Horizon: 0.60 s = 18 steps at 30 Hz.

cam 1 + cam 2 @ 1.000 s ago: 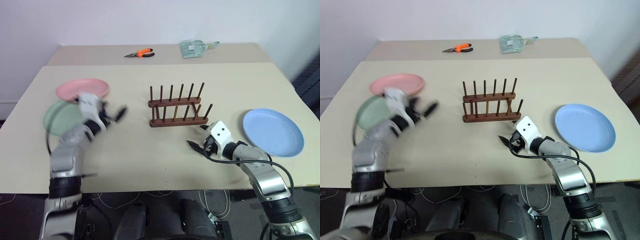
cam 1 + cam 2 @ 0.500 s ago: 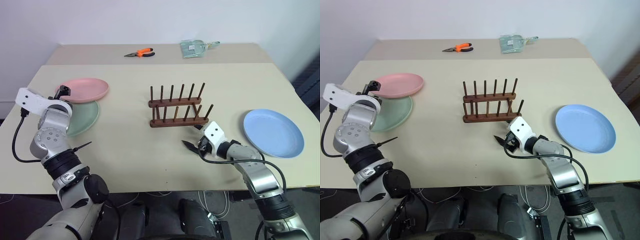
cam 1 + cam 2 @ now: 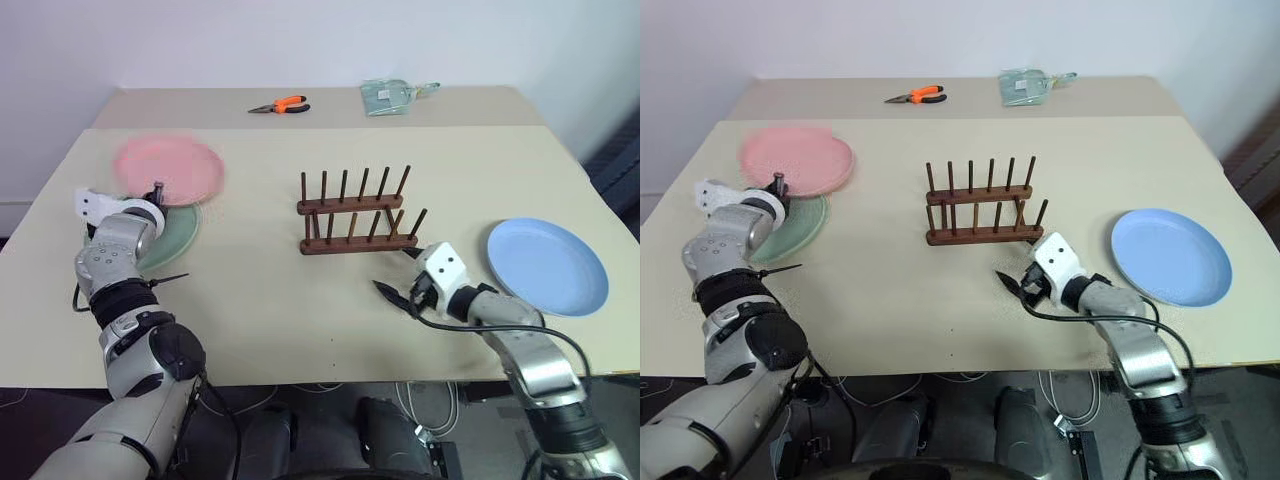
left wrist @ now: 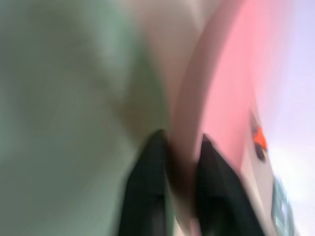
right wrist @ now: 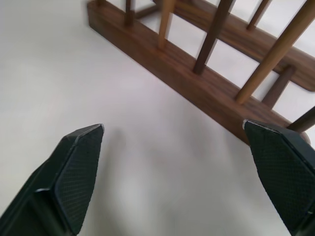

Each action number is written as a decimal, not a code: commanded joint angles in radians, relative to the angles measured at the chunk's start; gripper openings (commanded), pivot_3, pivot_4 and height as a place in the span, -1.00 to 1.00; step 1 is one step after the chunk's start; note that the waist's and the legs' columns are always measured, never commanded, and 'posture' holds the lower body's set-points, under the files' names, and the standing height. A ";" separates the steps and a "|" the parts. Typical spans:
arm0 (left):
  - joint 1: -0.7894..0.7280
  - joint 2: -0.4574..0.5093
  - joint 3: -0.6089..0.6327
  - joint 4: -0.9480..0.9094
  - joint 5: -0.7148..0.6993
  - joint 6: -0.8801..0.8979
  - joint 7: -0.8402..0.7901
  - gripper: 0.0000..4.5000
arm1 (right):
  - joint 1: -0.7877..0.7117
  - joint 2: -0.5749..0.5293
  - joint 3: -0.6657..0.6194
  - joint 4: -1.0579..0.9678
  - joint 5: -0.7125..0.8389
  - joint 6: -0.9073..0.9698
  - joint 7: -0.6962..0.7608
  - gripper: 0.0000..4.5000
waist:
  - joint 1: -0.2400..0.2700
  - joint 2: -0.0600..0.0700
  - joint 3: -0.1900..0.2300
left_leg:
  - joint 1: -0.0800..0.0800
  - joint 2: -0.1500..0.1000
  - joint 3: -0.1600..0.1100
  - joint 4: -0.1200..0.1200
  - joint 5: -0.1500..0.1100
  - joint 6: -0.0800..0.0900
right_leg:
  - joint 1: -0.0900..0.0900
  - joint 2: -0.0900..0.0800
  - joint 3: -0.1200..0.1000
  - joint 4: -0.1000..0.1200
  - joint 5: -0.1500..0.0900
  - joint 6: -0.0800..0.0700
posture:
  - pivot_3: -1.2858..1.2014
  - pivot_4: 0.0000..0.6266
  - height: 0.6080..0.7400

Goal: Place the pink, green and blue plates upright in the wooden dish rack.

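Grip: left gripper (image 4: 179, 196) was clamped on the near rim of the pink plate (image 3: 165, 168), lifted and tilted over the green plate (image 3: 170, 232).
Risk: thin edge hold; plate could slip or swing into the rack (image 3: 355, 213) pegs.
Right gripper (image 5: 179, 172): spread wide, empty, just before the rack.
Blue plate (image 3: 546, 265): flat, right of the rack.
Writing: none legible.

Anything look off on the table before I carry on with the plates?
The pink plate overlaps the green plate at the table's left, and the left gripper is shut on its rim. The wooden dish rack stands empty; the blue plate lies flat. Orange pliers and a clear teal dustpan sit at the far edge.
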 commanded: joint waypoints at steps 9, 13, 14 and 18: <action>0.031 -0.110 -0.505 -0.537 0.005 0.171 -0.188 -0.88 | -0.433 -0.072 0.154 -0.085 -0.213 -0.127 -0.044 1.00 | 0.000 -0.001 0.000 | 0.001 0.001 0.001 -0.001 0.000 0.000 | 0.000 0.000 0.000 0.000 -0.001 0.001 | 0.03 -0.52 1.00; 0.005 -0.159 -0.552 -0.576 -0.018 0.220 -0.156 -0.88 | -0.543 -0.067 0.261 0.092 -0.408 -0.332 -0.096 1.00 | -0.002 -0.001 0.001 | 0.000 0.000 0.001 -0.001 0.000 0.000 | -0.001 0.000 0.000 -0.002 0.000 0.000 | 0.03 -0.52 1.00; -0.002 -0.174 -0.558 -0.587 -0.032 0.236 -0.150 -0.88 | -0.557 -0.068 0.283 0.132 -0.452 -0.376 -0.109 1.00 | -0.002 -0.001 0.001 | 0.000 0.000 0.001 -0.001 0.000 0.000 | -0.001 0.000 0.000 -0.002 0.000 0.000 | 0.03 -0.52 1.00; -0.008 -0.212 -0.568 -0.624 -0.071 0.291 -0.129 -0.91 | -0.580 -0.065 0.324 0.252 -0.564 -0.482 -0.140 0.75 | -0.002 -0.001 0.001 | 0.000 0.000 0.001 -0.001 0.002 -0.003 | -0.001 0.000 0.001 -0.002 0.000 -0.001 | 0.03 -0.52 1.00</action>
